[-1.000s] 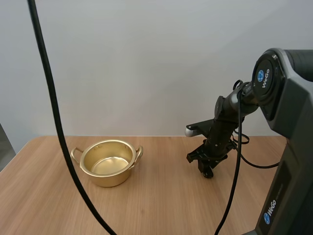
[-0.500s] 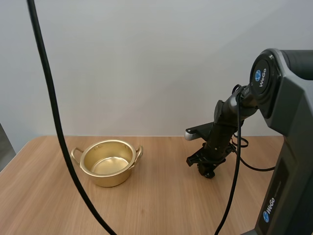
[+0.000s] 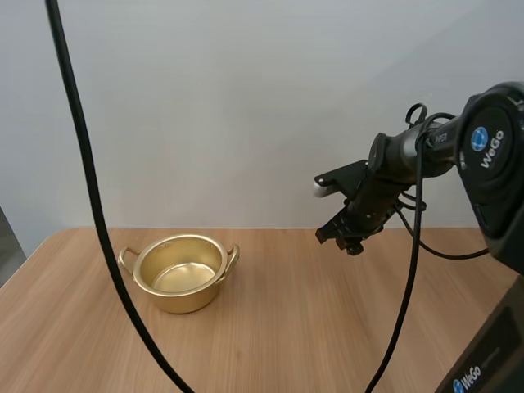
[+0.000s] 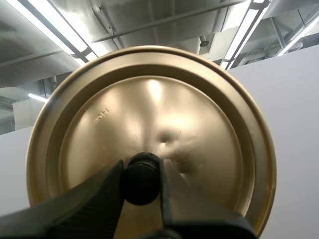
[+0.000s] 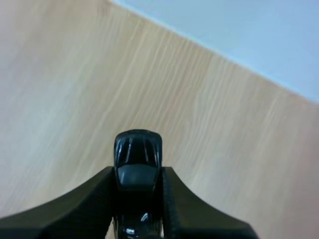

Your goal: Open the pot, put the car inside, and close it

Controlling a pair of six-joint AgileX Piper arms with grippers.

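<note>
"WeGo" stands in white beside a round blue logo on the right arm's big joint (image 3: 490, 149), and again on its base column (image 3: 468, 380). A small stamp (image 4: 99, 118) on the lid (image 4: 209, 124) is too faint to read

table (image 3: 286, 332): light wood | on it: open gold pot (image 3: 188, 300)

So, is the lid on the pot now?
No, the pot stands open, and the left hand holds the lid by its knob.
</note>
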